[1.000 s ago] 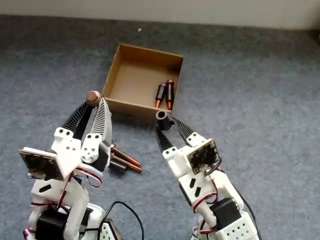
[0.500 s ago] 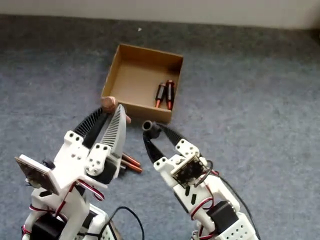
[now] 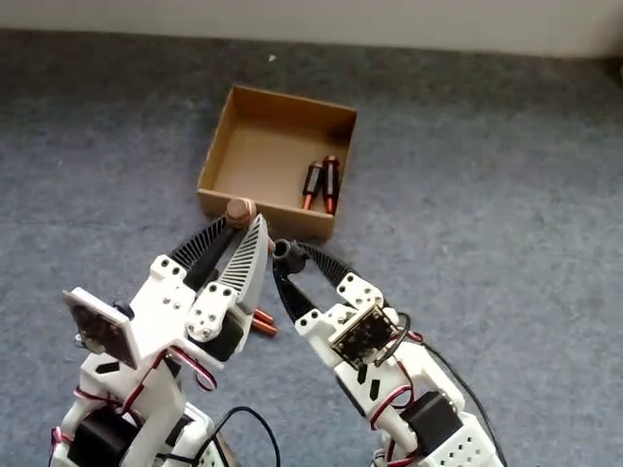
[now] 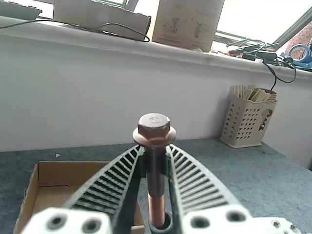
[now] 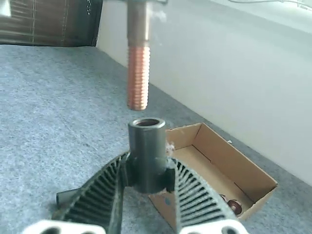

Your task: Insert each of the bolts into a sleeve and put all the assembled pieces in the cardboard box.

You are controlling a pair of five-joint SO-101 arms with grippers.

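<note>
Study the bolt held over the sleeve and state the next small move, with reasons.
Probably the left gripper should lower its bolt straight down: the threaded tip hangs just above the open bore of the upright sleeve held in the right gripper, close to lined up, not yet inside.

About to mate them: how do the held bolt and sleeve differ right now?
The bolt is copper-coloured, long and slim with a hex head; the sleeve is dark grey, short and hollow. The bolt hangs above, threaded end down; the sleeve sits below, bore up. Both are upright, gripped, and not yet touching.
</note>
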